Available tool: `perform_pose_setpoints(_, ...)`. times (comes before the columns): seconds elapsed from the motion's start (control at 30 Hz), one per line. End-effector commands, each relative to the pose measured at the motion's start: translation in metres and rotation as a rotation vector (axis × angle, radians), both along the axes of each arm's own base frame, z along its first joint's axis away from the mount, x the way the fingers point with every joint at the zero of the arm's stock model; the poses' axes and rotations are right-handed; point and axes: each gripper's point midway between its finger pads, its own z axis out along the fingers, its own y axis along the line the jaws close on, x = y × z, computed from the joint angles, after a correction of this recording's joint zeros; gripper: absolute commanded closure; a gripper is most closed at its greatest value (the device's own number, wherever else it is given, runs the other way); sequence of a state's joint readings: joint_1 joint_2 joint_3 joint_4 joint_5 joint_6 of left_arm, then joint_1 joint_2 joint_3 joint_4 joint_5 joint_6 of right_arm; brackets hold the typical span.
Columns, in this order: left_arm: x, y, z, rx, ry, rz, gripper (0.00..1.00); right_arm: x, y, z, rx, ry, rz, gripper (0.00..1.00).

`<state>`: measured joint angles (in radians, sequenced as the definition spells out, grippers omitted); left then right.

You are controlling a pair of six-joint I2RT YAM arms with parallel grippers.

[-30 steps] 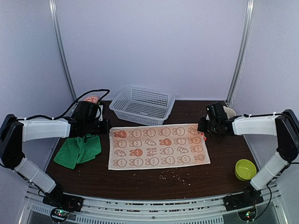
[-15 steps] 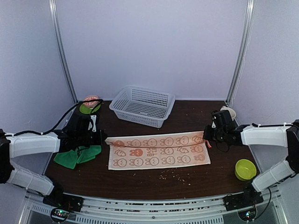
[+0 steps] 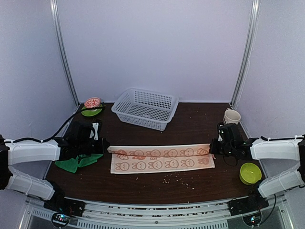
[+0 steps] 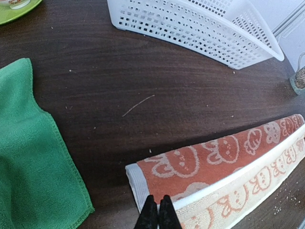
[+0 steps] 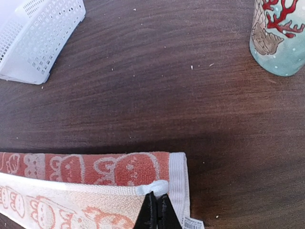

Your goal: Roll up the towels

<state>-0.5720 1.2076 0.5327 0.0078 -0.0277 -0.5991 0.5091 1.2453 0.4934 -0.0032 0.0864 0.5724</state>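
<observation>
Top external view: orange towel (image 3: 162, 159) lies folded lengthwise as a long strip across centre frame.
At its left end the left gripper (image 4: 158, 212) is pinched together on the folded-over edge. At its right end the right gripper (image 5: 156, 210) is clamped on the white hem. The green towel (image 3: 78, 161) lies crumpled at lower left, and the white basket (image 3: 145, 107) sits above the strip.

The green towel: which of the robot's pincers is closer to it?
Left. The left pincer pinches the left end of the orange towel, right beside the green towel. The right pincer pinches the orange towel's opposite end, far across the table.
</observation>
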Motion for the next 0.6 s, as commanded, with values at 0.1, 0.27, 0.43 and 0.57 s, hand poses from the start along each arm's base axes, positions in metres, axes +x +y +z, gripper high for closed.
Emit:
perform_pose_setpoints(0.1,-0.007,-0.001,-0.009,-0.008,0.006,-0.004,1.0,-0.012,-0.01,-0.006,-0.019,-0.01,-0.031,1.0)
perform_pose_setpoints(0.27,-0.014,0.0,-0.025,0.007,0.044,-0.007,1.0,-0.015,-0.011,-0.01,-0.016,-0.003,-0.031,1.0)
perform_pose_setpoints(0.43,-0.021,-0.001,-0.035,-0.006,0.068,-0.022,1.0,-0.02,-0.008,-0.011,-0.01,0.003,-0.024,1.0)
perform_pose_setpoints(0.57,-0.026,-0.004,-0.042,-0.006,0.096,-0.04,1.0,-0.026,-0.006,-0.014,0.001,0.016,-0.023,1.0)
